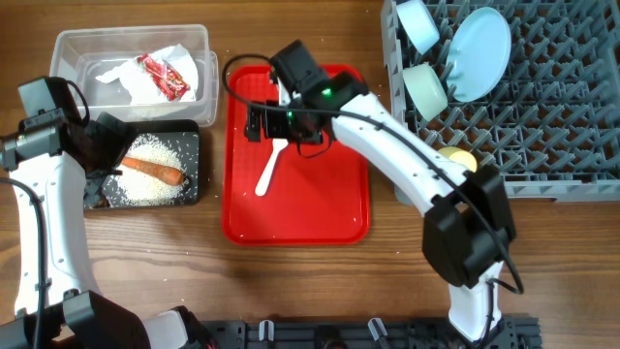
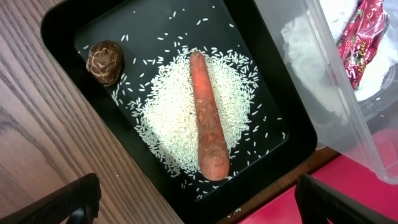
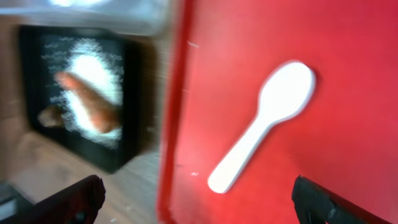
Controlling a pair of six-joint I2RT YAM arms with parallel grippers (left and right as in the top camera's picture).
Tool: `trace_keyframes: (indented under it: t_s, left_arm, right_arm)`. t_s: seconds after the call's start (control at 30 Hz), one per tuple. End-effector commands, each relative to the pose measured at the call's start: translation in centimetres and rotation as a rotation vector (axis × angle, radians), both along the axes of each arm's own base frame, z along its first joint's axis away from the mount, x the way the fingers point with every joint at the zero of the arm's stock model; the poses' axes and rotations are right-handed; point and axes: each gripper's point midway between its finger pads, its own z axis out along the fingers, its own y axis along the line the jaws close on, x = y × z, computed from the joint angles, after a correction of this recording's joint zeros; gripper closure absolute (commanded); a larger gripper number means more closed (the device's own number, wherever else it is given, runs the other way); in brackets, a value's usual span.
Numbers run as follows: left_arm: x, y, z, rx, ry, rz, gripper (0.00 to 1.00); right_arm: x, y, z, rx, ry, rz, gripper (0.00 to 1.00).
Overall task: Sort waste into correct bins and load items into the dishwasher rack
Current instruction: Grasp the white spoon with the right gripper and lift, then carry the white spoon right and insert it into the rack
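The white plastic spoon (image 1: 268,170) lies alone on the flat red serving tray (image 1: 320,208), also in the right wrist view (image 3: 261,124). My right gripper (image 1: 282,124) hovers open just above its bowl end, empty (image 3: 202,202). The black tray (image 1: 189,136) holds rice (image 2: 168,112), the carrot (image 2: 206,118) and a brown lump (image 2: 104,61). My left gripper (image 1: 105,155) is open and empty above it (image 2: 208,208). The clear tub (image 1: 68,48) holds the napkin (image 1: 121,73) and red wrapper (image 1: 165,78). The grey rack (image 1: 542,136) holds the plate (image 1: 480,53), white bowl (image 1: 418,24), teal bowl (image 1: 426,89) and yellow cup (image 1: 463,158).
The wooden table (image 1: 291,281) shows in front of the trays. The red tray sits between the black tray and the rack, close to both. My right arm stretches across the gap from the rack's front corner.
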Motion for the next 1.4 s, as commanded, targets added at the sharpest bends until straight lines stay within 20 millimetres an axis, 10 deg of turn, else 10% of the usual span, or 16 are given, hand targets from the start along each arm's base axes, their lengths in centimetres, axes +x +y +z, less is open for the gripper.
trace_keyframes:
  t_s: [0.0, 0.17, 0.5, 0.83, 1.03, 1.13, 1.37]
  left_arm:
    - [-0.1, 0.4, 0.0, 0.011, 0.010, 0.008, 0.00]
    - [-0.2, 0.4, 0.0, 0.010, 0.011, 0.008, 0.00]
    - [-0.4, 0.3, -0.1, 0.007, 0.021, 0.008, 0.00]
    - [-0.7, 0.1, -0.2, 0.001, 0.036, 0.008, 0.00]
    - [-0.8, 0.1, -0.2, -0.001, 0.039, 0.008, 0.00]
    - [-0.8, 0.1, -0.2, -0.001, 0.039, 0.008, 0.00]
    - [-1.0, 0.0, -0.3, -0.004, 0.047, 0.008, 0.00]
  right_arm:
    - [-0.7, 0.2, -5.0, -0.120, 0.078, -0.185, 0.00]
    - [-1.5, 1.1, -9.5, -0.229, 0.067, -0.312, 0.02]
    - [0.4, 1.7, -11.6, -0.249, -0.032, -0.384, 0.23]
    - [1.0, 2.7, -12.1, -0.223, -0.067, -0.329, 0.94]
    - [1.0, 3.8, -11.9, -0.195, -0.089, -0.226, 0.94]
    - [1.0, 3.8, -11.9, -0.196, -0.091, -0.222, 0.62]
    - [0.8, 5.3, -13.6, -0.151, -0.083, -0.139, 0.63]
